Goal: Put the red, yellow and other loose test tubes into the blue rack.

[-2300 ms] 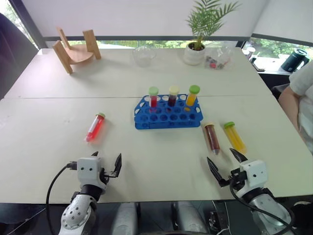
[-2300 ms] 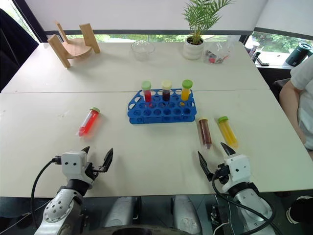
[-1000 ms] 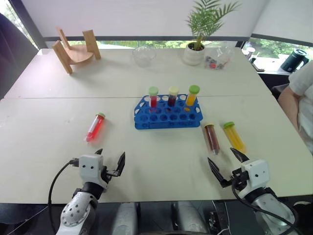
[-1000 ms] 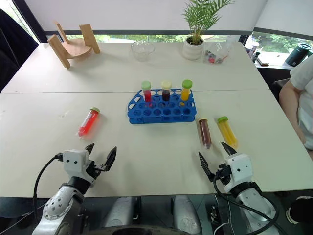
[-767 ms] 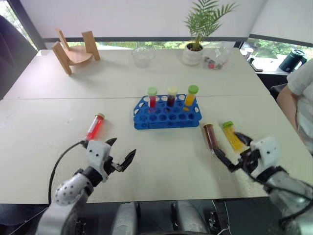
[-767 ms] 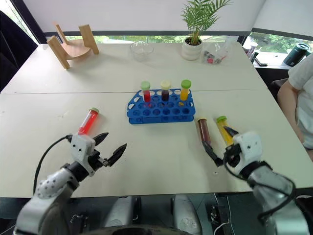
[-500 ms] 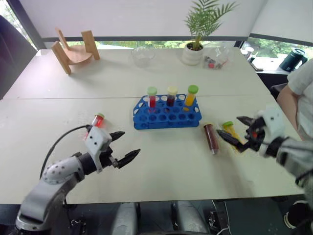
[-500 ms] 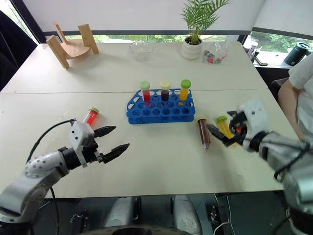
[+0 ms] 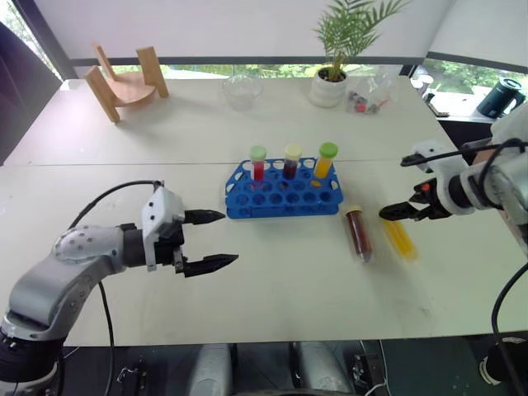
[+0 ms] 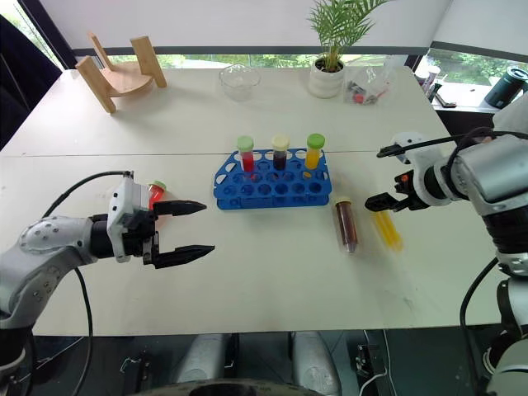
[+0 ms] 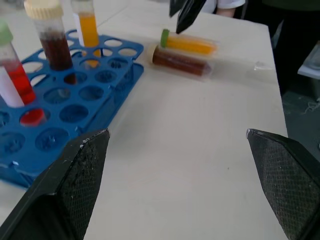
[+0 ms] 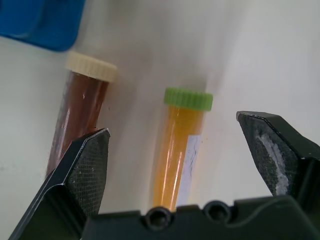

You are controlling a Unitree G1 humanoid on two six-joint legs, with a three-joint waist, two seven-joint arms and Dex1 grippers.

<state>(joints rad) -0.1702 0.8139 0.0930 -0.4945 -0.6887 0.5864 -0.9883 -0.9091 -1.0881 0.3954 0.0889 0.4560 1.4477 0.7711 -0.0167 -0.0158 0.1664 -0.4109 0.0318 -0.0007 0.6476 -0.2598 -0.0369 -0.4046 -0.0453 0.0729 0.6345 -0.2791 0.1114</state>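
Observation:
The blue rack (image 9: 283, 191) stands mid-table holding a red, a dark brown and an orange tube upright. A loose brown tube (image 9: 358, 233) and a loose yellow tube (image 9: 399, 238) lie side by side to its right. A loose red tube (image 10: 153, 192) lies left of the rack, partly hidden behind my left gripper (image 9: 227, 238). That gripper is open and empty and points right toward the rack. My right gripper (image 10: 373, 176) hovers open over the yellow tube's (image 12: 181, 150) green-capped end, apart from it.
A wooden curved stand (image 9: 124, 82) sits at the far left. A glass bowl (image 9: 242, 91), a potted plant (image 9: 330, 82) and a plastic bag (image 9: 367, 99) line the far edge. A dark jug (image 9: 503, 97) stands beyond the far right corner.
Both arms rose from the table's near edge. The left gripper swung to point right, in front of the red tube. The right gripper reached forward over the yellow tube. Both stayed open.

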